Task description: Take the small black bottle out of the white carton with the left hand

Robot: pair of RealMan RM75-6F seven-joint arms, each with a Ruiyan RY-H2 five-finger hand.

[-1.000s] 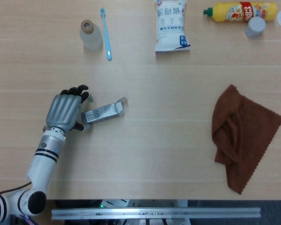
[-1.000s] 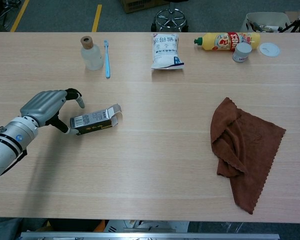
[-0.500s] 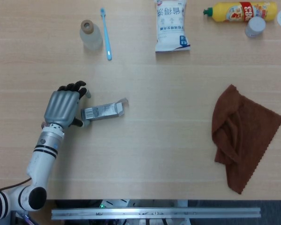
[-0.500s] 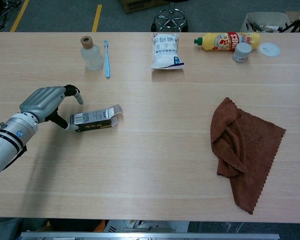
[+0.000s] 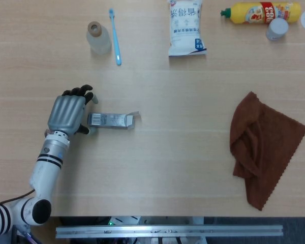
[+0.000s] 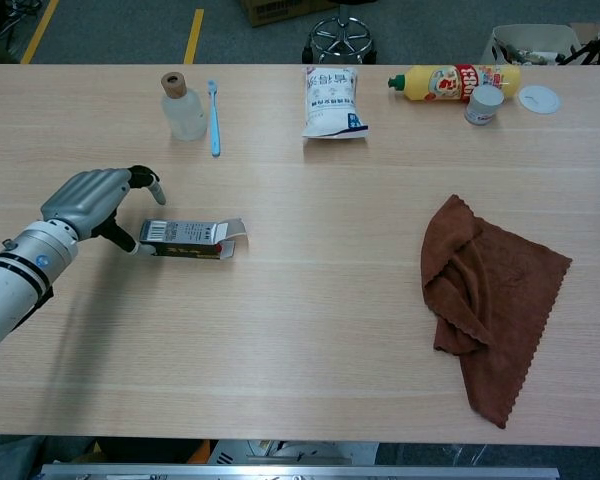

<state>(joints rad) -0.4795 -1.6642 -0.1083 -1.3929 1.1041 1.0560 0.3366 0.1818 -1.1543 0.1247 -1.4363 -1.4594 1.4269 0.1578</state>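
**Left hand at the closed end of the carton**

The white carton point(image 5: 111, 121) is seen lying flat on the wooden table point(image 5: 157, 168), lengthwise left to right, with its flap end opened toward the right. A barcode panel is shown on its upper face in the chest view point(image 6: 188, 237). The small black bottle cannot be made out in either view; only a dark strip along the carton's lower side is visible from the chest camera, and whether that is the bottle cannot be told.

The left hand point(image 5: 68, 114) is positioned at the carton's left end, back of the hand turned up, dark fingertips point(image 5: 79, 92) curled beyond the carton's far left corner. In the chest view point(image 6: 95, 201) the thumb is seen reaching toward the carton's left end, touching it or just beside it. No clear grasp is shown; whether the carton is pinched or merely touched cannot be told from these pictures. The right hand is not seen in either view.

Further back on the table, a clear bottle point(image 5: 98, 39) with a cork-coloured top and a blue toothbrush point(image 5: 115, 36) are placed side by side. A white pouch point(image 5: 185, 28) is laid at the far centre, a yellow bottle point(image 5: 259, 12) on its side at the far right. A brown cloth point(image 5: 264, 147) is crumpled on the right, well apart from the carton.
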